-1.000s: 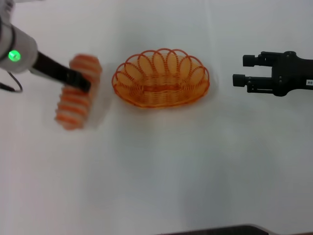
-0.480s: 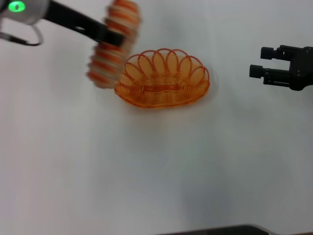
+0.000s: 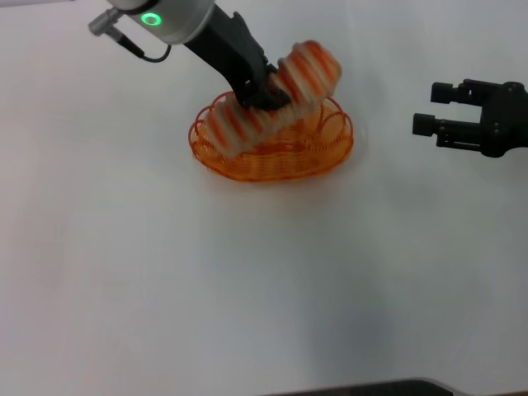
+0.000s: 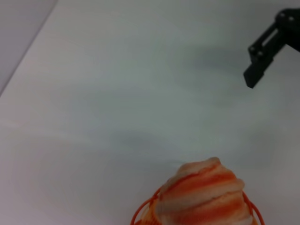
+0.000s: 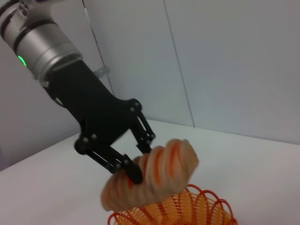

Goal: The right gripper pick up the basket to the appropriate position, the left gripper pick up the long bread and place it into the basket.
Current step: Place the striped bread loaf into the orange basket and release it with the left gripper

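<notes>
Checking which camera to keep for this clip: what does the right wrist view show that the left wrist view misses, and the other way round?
Only the right wrist view shows the left gripper, its jaws clamped around the middle of the long bread, and its green-lit wrist. Only the left wrist view shows the right gripper, far off over the table. Both show the bread above the basket, but the left wrist view shows only one rounded end and a bit of rim.

A plain white table (image 3: 247, 289) meets pale wall panels (image 5: 225, 61).
</notes>
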Available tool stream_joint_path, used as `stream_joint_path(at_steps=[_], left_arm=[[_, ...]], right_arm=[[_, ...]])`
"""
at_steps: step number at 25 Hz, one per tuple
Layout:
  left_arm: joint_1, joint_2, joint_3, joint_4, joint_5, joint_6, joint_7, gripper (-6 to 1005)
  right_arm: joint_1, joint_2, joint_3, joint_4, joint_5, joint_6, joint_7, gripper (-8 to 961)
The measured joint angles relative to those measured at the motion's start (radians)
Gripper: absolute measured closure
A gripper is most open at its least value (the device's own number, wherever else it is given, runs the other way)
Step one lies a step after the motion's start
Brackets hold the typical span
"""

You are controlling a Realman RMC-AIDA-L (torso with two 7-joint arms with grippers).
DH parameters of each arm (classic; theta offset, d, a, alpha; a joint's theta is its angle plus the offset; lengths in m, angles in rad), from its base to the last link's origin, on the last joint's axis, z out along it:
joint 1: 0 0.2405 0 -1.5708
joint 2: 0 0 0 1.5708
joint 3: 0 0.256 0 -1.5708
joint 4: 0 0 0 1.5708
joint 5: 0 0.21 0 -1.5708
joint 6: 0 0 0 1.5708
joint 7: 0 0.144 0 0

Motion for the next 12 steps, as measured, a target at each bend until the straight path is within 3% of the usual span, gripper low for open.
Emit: stream_joint_path(at_steps=[12], left_arm=[[-0.045,-0.003,0.065,-0.082,0.010,-0.055,0.072,725]], right_arm=[[0.012,0.005,-0.005,0.034,-0.002,-0.007,0.000,222]])
